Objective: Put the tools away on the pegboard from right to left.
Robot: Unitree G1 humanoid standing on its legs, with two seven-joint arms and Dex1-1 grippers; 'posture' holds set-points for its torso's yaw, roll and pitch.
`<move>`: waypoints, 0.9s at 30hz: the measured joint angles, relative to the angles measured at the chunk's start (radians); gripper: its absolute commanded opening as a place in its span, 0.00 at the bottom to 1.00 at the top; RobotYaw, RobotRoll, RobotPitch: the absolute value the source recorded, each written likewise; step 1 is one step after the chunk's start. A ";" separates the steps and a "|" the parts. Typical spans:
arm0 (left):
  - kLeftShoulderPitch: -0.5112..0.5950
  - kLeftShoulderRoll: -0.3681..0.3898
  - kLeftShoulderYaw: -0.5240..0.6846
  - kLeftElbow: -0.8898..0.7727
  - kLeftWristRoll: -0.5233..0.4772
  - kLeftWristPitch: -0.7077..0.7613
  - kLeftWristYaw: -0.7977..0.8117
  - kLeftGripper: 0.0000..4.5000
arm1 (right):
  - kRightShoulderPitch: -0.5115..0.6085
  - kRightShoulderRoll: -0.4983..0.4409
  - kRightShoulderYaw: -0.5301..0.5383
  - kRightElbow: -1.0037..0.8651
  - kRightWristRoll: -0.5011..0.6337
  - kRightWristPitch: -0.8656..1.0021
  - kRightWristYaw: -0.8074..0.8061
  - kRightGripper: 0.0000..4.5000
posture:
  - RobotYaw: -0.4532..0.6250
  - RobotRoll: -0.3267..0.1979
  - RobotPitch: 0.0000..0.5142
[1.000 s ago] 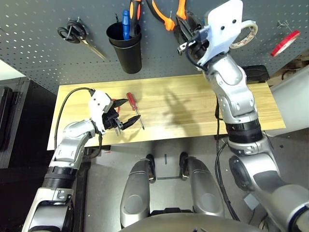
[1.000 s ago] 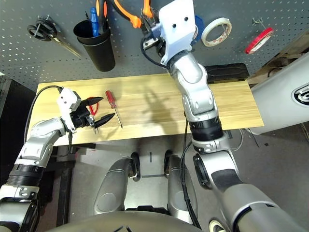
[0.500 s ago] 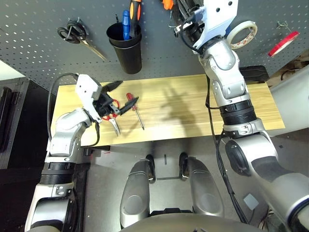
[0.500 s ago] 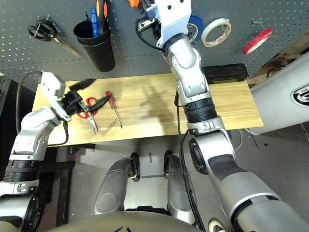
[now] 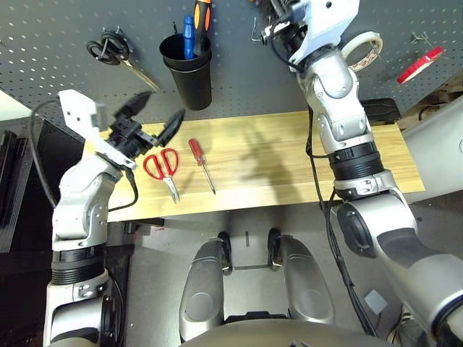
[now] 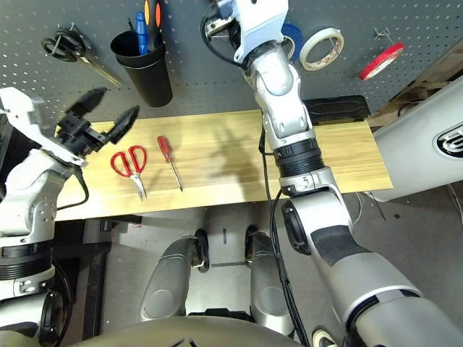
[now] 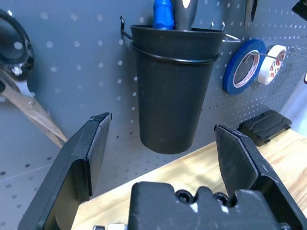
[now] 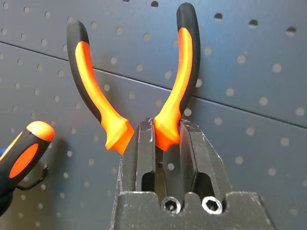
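The red-handled scissors (image 5: 163, 165) and the slim red-handled screwdriver (image 5: 199, 160) lie side by side on the left part of the wooden table (image 5: 289, 155). My left gripper (image 5: 155, 112) hovers open and empty above them, pointing at the black cup (image 7: 175, 86) on the pegboard (image 5: 65, 79). My right gripper (image 8: 165, 143) is raised high against the pegboard, shut on the head of the orange-handled pliers (image 8: 181, 81), whose handles point up. The thin red tape ring (image 5: 423, 65) hangs at the pegboard's far right.
Black-handled scissors (image 5: 112, 50) hang at the pegboard's left. The cup holds blue and orange-handled tools (image 5: 189, 32). White tape (image 5: 365, 49) and blue tape (image 6: 293, 36) hang beside my right arm. A black box (image 5: 380, 108) sits at the table's rear right.
My left gripper has risen from the table beside the red scissors, up and to the left, still open. My right gripper has carried the pliers higher up the pegboard.
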 measured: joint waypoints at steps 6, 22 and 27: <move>0.012 0.002 0.000 -0.010 -0.002 0.021 0.010 1.00 | -0.004 0.000 0.000 0.073 -0.024 -0.053 -0.026 0.12 | 0.48 0.62 0.46; 0.012 0.046 0.000 -0.011 -0.002 0.048 -0.003 1.00 | -0.006 0.017 -0.004 0.312 -0.042 -0.191 -0.089 0.12 | 0.50 0.62 0.48; 0.012 0.046 0.000 -0.012 -0.002 0.051 -0.006 1.00 | -0.006 0.038 -0.004 0.368 -0.038 -0.194 -0.075 0.12 | 0.51 0.62 0.49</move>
